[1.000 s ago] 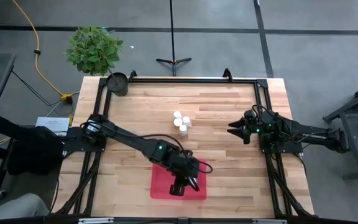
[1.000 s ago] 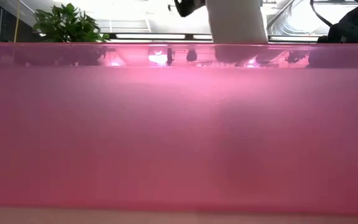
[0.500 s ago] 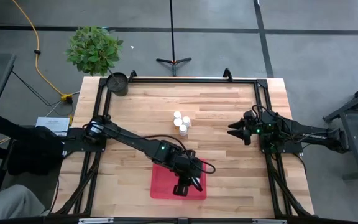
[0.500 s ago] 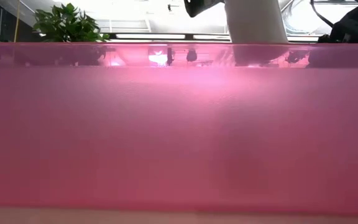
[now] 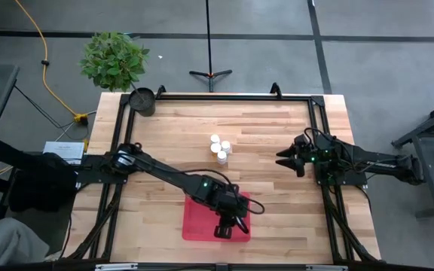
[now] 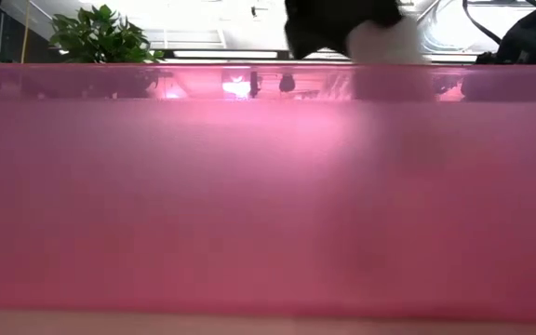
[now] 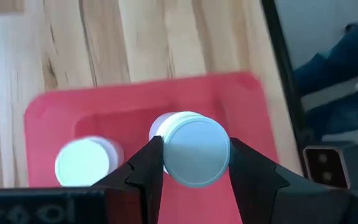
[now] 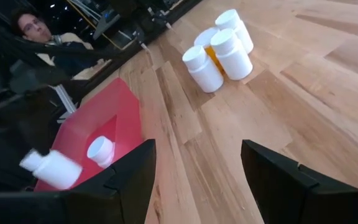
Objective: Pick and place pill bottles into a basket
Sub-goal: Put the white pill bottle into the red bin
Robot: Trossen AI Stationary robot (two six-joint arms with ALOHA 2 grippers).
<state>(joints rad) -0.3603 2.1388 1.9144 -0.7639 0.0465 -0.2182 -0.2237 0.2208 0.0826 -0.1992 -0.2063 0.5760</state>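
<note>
The red basket (image 5: 202, 222) lies near the table's near edge; its wall fills the low view (image 6: 249, 205). My left gripper (image 5: 224, 228) is over the basket's right part, shut on a white pill bottle (image 7: 194, 149). This bottle also shows in the right wrist view (image 8: 51, 168). One white-capped bottle (image 7: 82, 163) stands in the basket on its base. Several more bottles (image 5: 220, 148) stand close together mid-table, one of them amber (image 8: 211, 53). My right gripper (image 5: 281, 159) is open and empty at the table's right. My left gripper pinches the bottle between its two fingers, one finger (image 7: 148, 165) on each side of the bottle just under the white cap (image 7: 194, 152). The fingers come from above, pointing down. The cap faces up toward the wrist. The bottle hangs over the basket's floor, its top above the rim (image 6: 389, 42).
A dark round pot (image 5: 142, 100) and a green plant (image 5: 113, 59) stand at the far left corner. A black frame (image 5: 224, 96) runs along the table's edges. Bare wood lies between the bottle cluster and the basket. A person shows beyond the table (image 8: 33, 28).
My left gripper has gone a little toward the table's right edge and down over the basket, still shut on the white bottle. The bottle now sits lower against the basket's rim.
</note>
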